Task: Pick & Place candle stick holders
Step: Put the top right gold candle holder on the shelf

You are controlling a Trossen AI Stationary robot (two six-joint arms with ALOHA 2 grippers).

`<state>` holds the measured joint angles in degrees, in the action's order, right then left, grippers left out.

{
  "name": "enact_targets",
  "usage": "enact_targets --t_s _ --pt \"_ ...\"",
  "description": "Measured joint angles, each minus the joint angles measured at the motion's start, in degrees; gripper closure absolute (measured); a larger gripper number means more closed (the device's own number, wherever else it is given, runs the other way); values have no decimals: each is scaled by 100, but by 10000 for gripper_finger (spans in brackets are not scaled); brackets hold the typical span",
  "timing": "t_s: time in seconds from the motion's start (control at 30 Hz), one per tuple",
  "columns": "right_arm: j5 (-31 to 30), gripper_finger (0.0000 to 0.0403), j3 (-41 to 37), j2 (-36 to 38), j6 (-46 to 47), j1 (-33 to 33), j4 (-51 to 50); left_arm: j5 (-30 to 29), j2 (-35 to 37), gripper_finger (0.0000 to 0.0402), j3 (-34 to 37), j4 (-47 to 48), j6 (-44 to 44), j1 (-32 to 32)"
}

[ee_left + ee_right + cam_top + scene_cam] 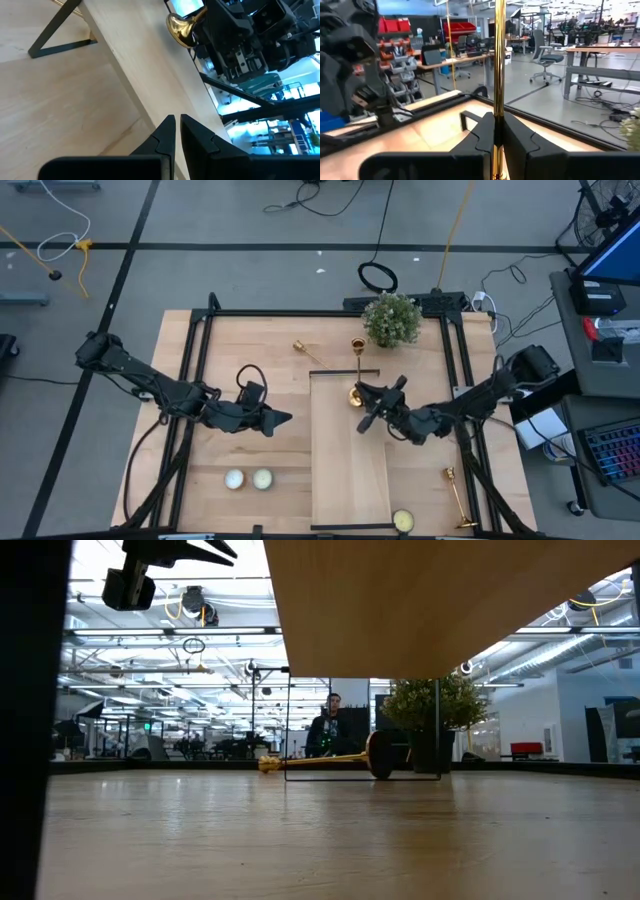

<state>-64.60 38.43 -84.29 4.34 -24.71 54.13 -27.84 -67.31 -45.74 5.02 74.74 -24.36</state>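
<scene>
A gold candle stick holder (357, 368) stands upright at the far end of the raised wooden board (350, 470), with my right gripper (363, 400) shut on it. Its stem (498, 60) runs straight up in the right wrist view. My left gripper (288, 418) hovers shut left of the board, holding nothing; the left wrist view shows its closed fingers (167, 132) and the holder's flared base (180, 29). A second holder (308, 352) lies on its side at the far middle. A third (457, 495) lies at the near right. My right gripper pinches the holder's thin stem (498, 107) between its two fingers, low down near the flared base. The fingers come in level, from the table's right, and lie across the stem. The holder stays upright; whether its base rests on the board I cannot tell.
Two pale round candles (248, 478) sit at the near left and one (403, 520) at the board's near end. A potted plant (391, 318) stands at the far edge. A black metal frame (200, 330) borders the table. A person (327, 730) stands far behind.
</scene>
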Motion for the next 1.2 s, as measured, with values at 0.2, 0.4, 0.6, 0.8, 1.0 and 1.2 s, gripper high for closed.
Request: enact_targets --t_s 0.2,0.4,0.6,0.8,1.0,1.2 --pt "-205 389 2 -193 101 26 129 6 0 371 0 0 -7 0" --pt "-598 389 2 -169 5 26 98 17 0 371 0 2 -67 0" --pt "-704 389 -154 -162 278 24 90 20 0 371 0 2 -70 0" --pt "-1044 389 -437 -142 475 -128 332 20 0 371 0 0 -68 0" --pt "-1041 388 -481 -140 165 -240 529 -28 -2 371 0 0 -61 2" --pt "-1020 380 -481 -143 117 -240 544 -66 -2 371 0 -4 -19 2"
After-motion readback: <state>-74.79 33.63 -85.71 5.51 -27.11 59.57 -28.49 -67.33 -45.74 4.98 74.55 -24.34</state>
